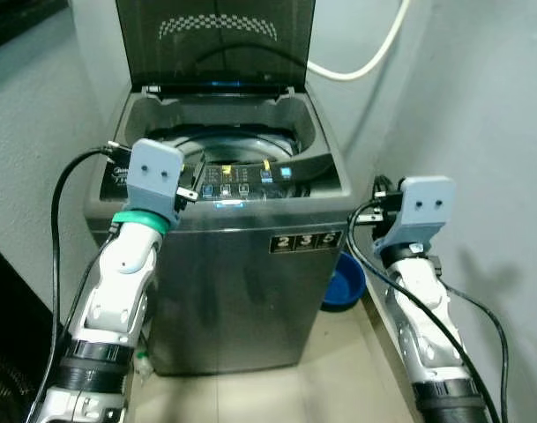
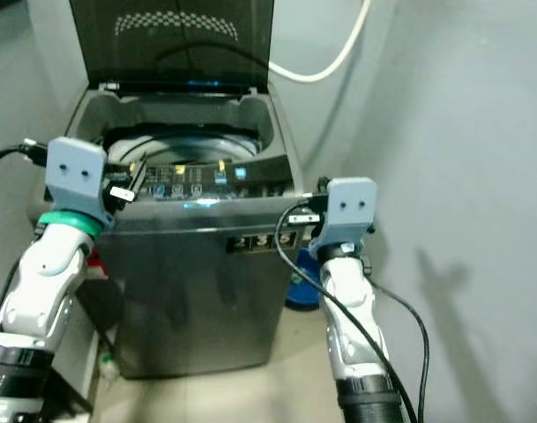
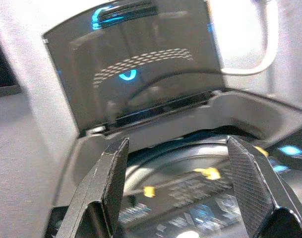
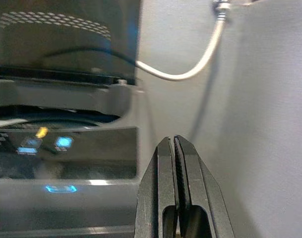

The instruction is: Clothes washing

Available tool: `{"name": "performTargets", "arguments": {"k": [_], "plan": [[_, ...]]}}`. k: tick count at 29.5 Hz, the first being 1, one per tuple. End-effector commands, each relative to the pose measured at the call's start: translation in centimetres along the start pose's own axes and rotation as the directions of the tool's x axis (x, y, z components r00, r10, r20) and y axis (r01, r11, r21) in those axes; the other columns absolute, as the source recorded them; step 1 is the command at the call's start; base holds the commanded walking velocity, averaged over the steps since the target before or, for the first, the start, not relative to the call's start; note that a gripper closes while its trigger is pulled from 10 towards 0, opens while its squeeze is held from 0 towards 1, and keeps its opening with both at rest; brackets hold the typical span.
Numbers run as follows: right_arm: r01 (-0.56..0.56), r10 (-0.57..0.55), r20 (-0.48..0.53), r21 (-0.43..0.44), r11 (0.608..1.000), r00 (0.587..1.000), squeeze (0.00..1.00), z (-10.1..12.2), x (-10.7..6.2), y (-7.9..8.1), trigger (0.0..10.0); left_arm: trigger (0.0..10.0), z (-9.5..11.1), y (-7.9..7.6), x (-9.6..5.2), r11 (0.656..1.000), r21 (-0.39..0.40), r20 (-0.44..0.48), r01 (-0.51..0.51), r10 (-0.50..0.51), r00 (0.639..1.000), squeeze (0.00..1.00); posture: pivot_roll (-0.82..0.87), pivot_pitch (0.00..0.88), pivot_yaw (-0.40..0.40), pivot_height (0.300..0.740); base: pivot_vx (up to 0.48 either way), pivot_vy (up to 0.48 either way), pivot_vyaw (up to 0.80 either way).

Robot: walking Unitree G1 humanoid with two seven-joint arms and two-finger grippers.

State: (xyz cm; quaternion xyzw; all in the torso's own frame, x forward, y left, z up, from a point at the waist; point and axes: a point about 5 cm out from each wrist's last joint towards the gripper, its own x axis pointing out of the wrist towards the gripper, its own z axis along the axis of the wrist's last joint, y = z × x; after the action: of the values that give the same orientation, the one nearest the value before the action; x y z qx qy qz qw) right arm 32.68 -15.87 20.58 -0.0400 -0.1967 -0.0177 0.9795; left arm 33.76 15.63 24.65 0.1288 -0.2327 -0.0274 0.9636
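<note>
From my head cameras I look forward and down on the washing machine [image 1: 242,264], its lid [image 1: 217,40] raised against the wall. Both eyes share the machine, the white hose [image 2: 325,66] and both arms, the right eye set slightly aside. My left wrist camera looks along its spread fingers [image 3: 108,183] at the lid and the control panel [image 3: 200,198], close up. My right wrist camera looks past the machine's front corner toward the wall and hose [image 4: 190,67].
</note>
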Motion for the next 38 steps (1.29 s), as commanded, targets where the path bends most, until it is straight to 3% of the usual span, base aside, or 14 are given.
{"name": "performTargets", "arguments": {"k": [1, 10, 38], "plan": [[0.004, -0.004, -0.008, -0.003, 1.000, 1.000, 0.00, -0.2, -0.2, 0.0, 10.0, 10.0, -0.4, 0.0, -0.1, 1.000, 0.010, -0.018, 0.001, -0.001, 1.000, 0.00, 0.06, 0.009, 0.003, 0.740, -0.326, 0.000, 0.00], [-0.013, 0.012, -0.024, -0.021, 1.000, 1.000, 0.00, -0.4, -0.3, 0.0, 10.0, 10.0, -0.6, -0.2, -0.2, 1.000, 0.004, -0.033, 0.003, -0.003, 0.999, 0.00, 0.06, 0.009, 0.003, 0.740, 0.000, 0.000, 0.76], [-0.162, 0.161, -0.135, 0.000, 0.987, 0.978, 0.00, -3.3, -2.2, 1.5, 10.0, 10.0, -2.9, -4.0, -2.6, 0.993, -0.039, -0.136, 0.115, -0.119, 0.984, 0.00, 0.06, 0.020, 0.011, 0.740, 0.000, 0.000, 0.78]]}}
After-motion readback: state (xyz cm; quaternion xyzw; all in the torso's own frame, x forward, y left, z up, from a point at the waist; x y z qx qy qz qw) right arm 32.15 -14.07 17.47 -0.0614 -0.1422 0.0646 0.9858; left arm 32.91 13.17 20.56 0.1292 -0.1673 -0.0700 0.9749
